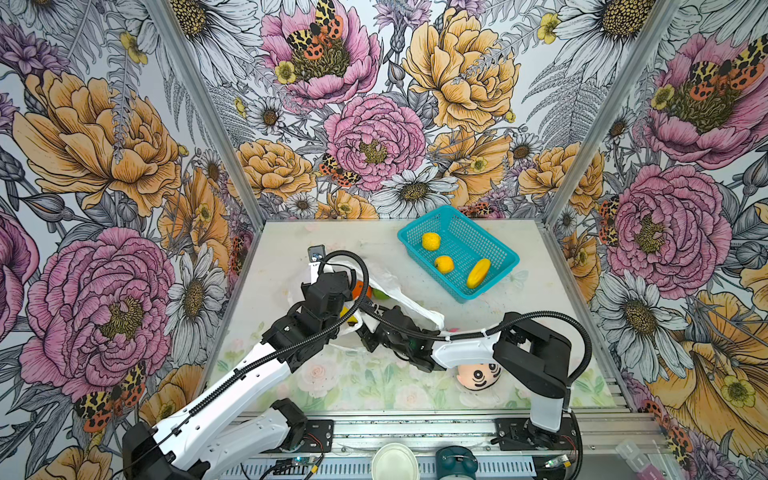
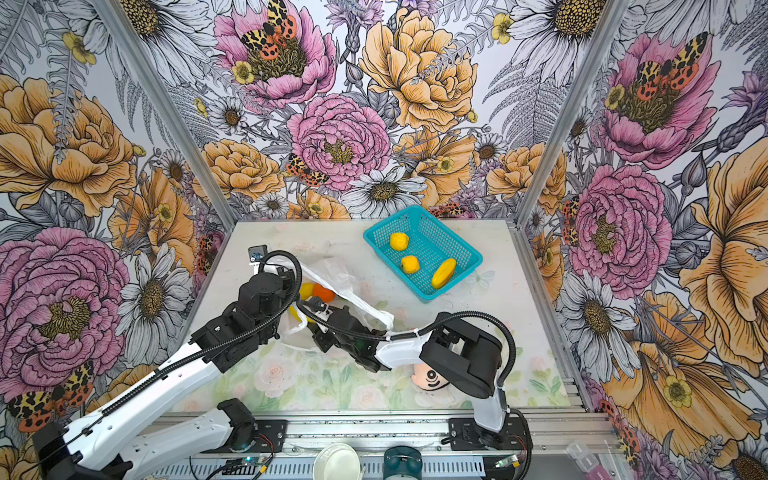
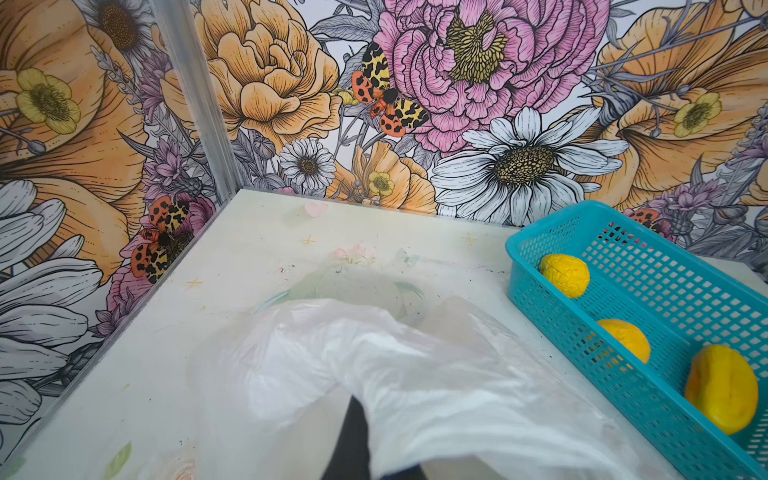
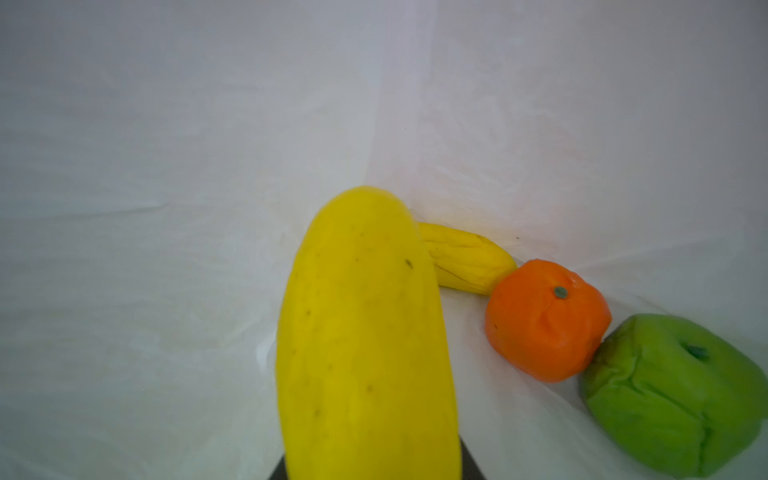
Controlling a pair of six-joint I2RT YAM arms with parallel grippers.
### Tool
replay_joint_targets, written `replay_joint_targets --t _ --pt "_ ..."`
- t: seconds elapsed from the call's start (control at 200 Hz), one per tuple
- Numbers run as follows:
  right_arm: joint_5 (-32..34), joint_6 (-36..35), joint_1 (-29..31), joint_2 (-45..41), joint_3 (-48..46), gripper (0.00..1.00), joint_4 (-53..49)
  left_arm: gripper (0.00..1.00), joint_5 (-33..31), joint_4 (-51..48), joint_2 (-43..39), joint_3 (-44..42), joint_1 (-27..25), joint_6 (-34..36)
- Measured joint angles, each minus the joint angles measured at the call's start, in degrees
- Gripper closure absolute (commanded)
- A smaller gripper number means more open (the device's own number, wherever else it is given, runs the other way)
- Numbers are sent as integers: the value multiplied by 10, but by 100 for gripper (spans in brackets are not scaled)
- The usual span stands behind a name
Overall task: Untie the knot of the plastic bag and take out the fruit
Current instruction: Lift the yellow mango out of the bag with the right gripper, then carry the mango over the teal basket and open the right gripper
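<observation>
The white plastic bag [image 1: 399, 291] [image 2: 332, 274] lies left of centre with its mouth open; the knot is out of view. My left gripper [image 1: 330, 272] [image 3: 361, 436] is shut on the bag's film [image 3: 415, 374] and holds it up. My right gripper [image 1: 365, 316] [image 4: 374, 465] reaches inside the bag, shut on a long yellow fruit [image 4: 365, 332]. Beside it in the bag lie a small yellow fruit [image 4: 465, 257], an orange one [image 4: 546, 320] [image 1: 360, 289] and a green one [image 4: 673, 399] [image 1: 380, 294].
A teal basket [image 1: 503, 253] [image 3: 523, 266] stands at the back right and holds three yellow fruits, one of them [image 1: 478, 273] elongated. A plush doll's face [image 1: 482, 374] shows under the right arm at the front right. Flowered walls close in three sides.
</observation>
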Motion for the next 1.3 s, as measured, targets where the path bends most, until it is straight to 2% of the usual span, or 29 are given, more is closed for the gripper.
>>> replay_joint_targets --t 0.275,0.595,0.856,1.146,1.301 --pt "-8 -22 10 -42 -70 95 66 100 1 0 1 0 3 0" --pt "-1 -55 33 -159 -158 95 120 100 2 -1 10 0 10 -4" --pt "19 -77 41 -286 -202 95 116 100 4 -1 10 0 10 -5" --pt "64 -108 39 -412 -230 96 64 100 8 -1 10 0 14 -5" --pt "97 -111 0 -476 -244 96 18 100 15 -1 10 0 14 -7"
